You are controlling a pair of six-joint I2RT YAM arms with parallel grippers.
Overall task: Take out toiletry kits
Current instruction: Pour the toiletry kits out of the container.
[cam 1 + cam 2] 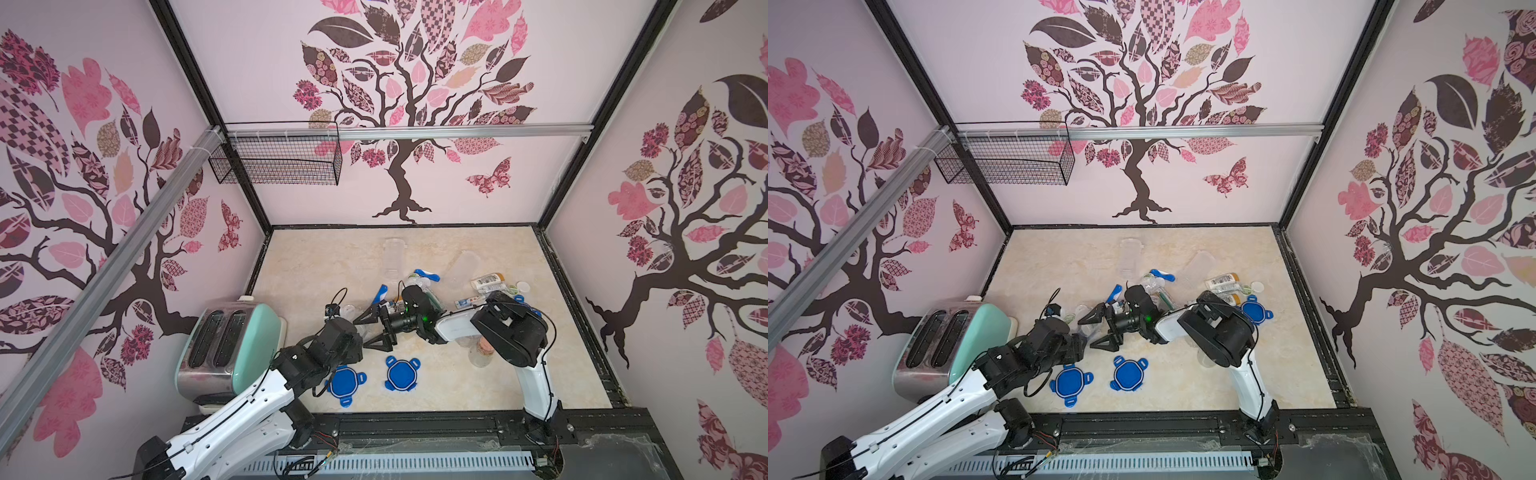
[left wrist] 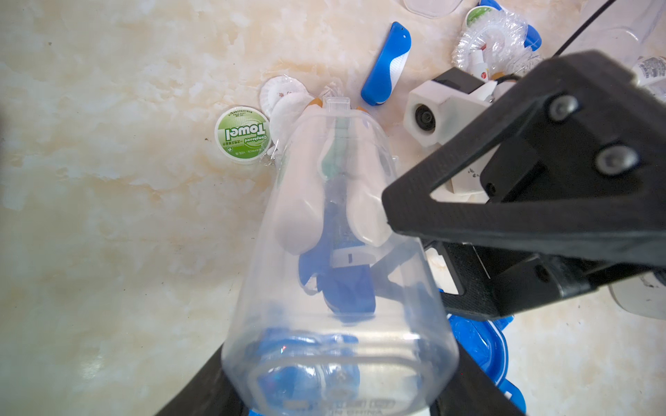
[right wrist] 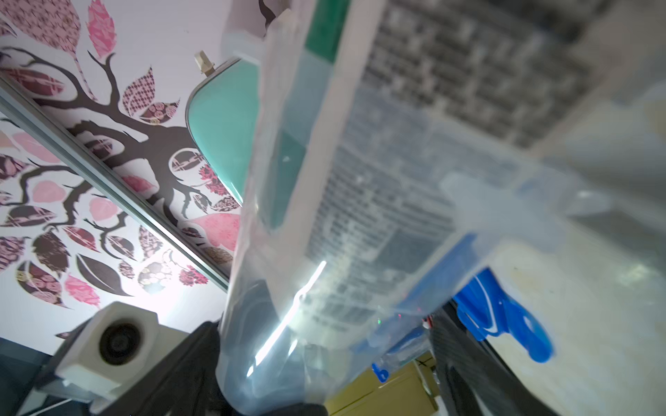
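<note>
Emptying the clear jar (image 2: 338, 324) is the step in hand. The left gripper (image 2: 342, 396) pinches the jar near its base and holds it tilted, mouth toward the marble tabletop (image 2: 108, 180). The right gripper (image 1: 372, 330) stands spread wide, with its fingers (image 2: 504, 216) just beside the jar wall; it appears to hold nothing.

One toiletry kit (image 2: 364, 209) is inside the jar. Its white bottles (image 2: 299, 216) crowd the mouth, with a folding toothbrush (image 2: 346, 288) behind them. A compressed-towel disc (image 2: 242, 136) lies on the tabletop just outside the mouth.

Recommended procedure:
1. Keep the left grip firm, because the smooth wall is likely to slip.
2. Steepen the tilt so that the bottles slide out cap first.
3. If they jam, bring the right fingers to the mouth and draw out one bottle.
4. Keep the mouth low so that the items do not roll toward the blue clip lids (image 1: 401, 374).
</note>
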